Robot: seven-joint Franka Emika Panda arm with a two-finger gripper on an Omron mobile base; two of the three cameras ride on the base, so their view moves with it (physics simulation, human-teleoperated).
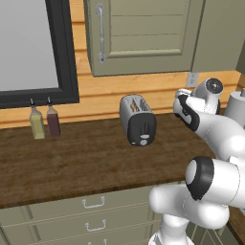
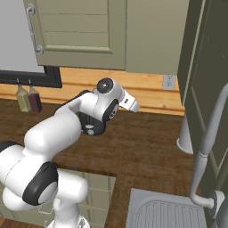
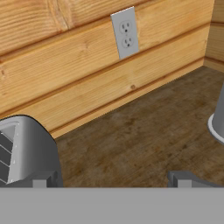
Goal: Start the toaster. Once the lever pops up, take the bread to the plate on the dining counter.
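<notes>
Nothing of the task was done yet, I judged. The toaster point(image 1: 138, 119) stood on the table point(image 1: 72, 158) against the wood wall, bread point(image 1: 135, 107) in a slot. My gripper point(image 3: 111, 178) hung spread and empty, just right of the toaster, facing the outlet point(image 3: 124, 33). Starting it and carrying the bread remained.

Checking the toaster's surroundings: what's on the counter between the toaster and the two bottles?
Nothing: in the left base view, bare dark wood counter runs between the toaster and the two bottles.
</notes>
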